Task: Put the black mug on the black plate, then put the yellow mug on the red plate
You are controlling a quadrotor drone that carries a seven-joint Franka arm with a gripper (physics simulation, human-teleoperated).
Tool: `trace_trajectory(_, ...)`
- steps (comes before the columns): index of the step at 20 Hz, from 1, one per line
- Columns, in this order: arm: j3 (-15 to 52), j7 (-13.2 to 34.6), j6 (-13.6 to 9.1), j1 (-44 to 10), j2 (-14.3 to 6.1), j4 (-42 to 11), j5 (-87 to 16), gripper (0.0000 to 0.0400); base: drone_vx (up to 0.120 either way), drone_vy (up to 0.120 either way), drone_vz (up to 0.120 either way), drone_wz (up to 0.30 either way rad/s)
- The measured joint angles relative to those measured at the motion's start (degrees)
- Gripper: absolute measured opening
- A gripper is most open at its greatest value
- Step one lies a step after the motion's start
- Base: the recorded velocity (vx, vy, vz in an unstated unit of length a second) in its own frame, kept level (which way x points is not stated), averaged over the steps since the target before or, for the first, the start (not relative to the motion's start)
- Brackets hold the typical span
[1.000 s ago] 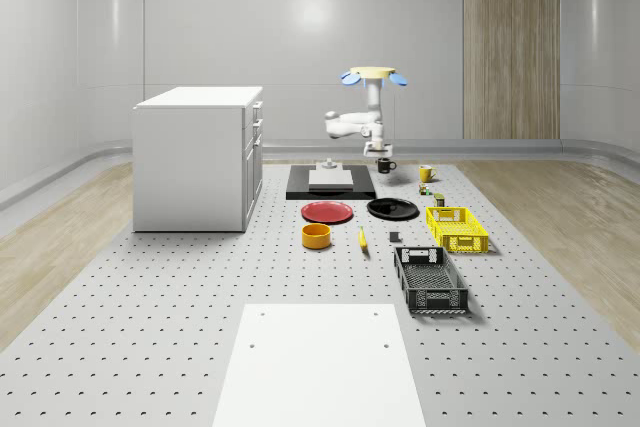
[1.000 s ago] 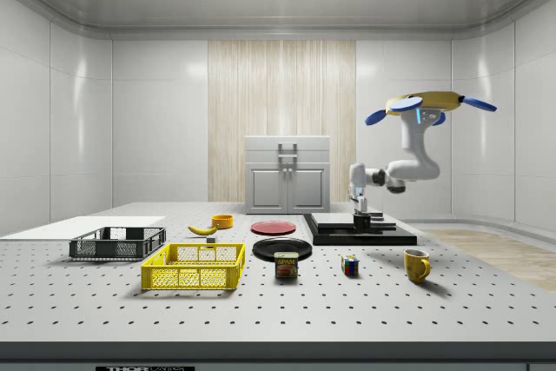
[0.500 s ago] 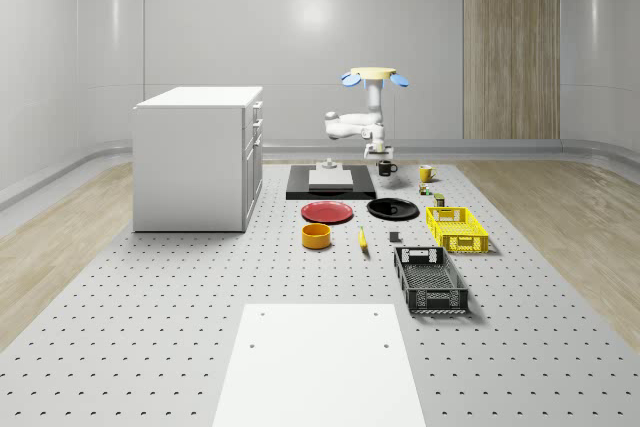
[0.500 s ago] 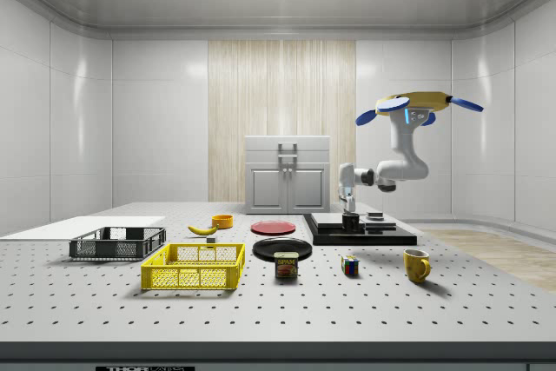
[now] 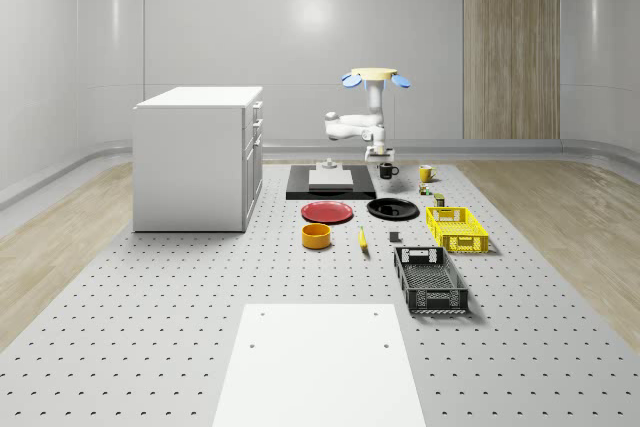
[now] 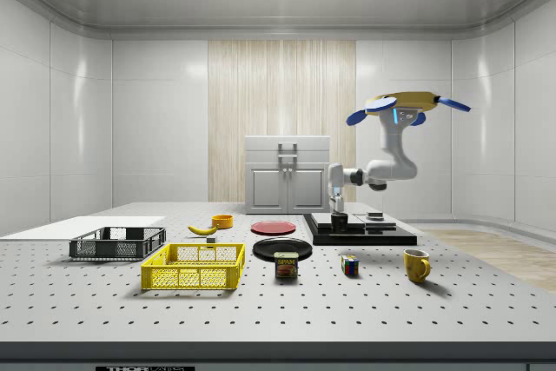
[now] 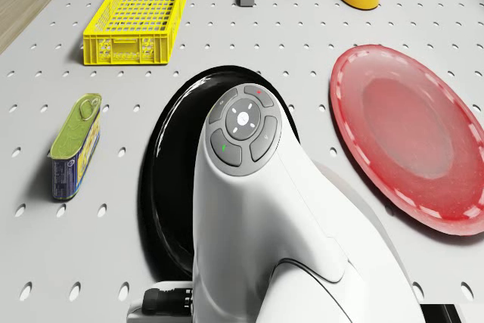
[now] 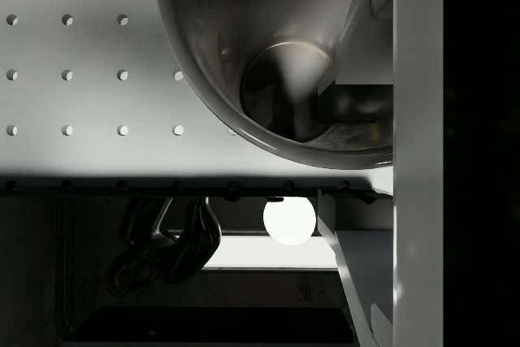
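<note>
drone (image 5: 373, 75) hovering above black plate's (image 5: 393, 209) far edge, fingers (image 8: 418, 119) clamped on black mug (image 5: 385, 170) held over table (image 5: 200, 317), yellow mug (image 5: 426, 173) beyond plate, red plate (image 5: 327, 212) beside it

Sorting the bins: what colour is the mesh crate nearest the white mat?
Black crate, clearest in the whole-scene view.
</note>
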Motion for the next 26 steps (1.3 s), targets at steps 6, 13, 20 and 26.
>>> trace_trajectory(6,0.12,0.11,0.7,-0.14,-0.75,0.03,0.31,0.011,0.12,0.0,0.0,0.0)
trace_trajectory(13,0.24,0.23,1.44,-0.28,-1.55,0.06,0.63,0.011,0.12,0.0,-0.103,0.0)
trace_trajectory(20,0.35,0.34,2.12,-0.41,-2.26,0.08,0.92,0.011,0.12,0.0,0.0,0.0)
trace_trajectory(26,0.43,0.41,2.64,-0.5,-2.82,0.1,1.14,0.011,0.12,0.0,0.0,0.0)
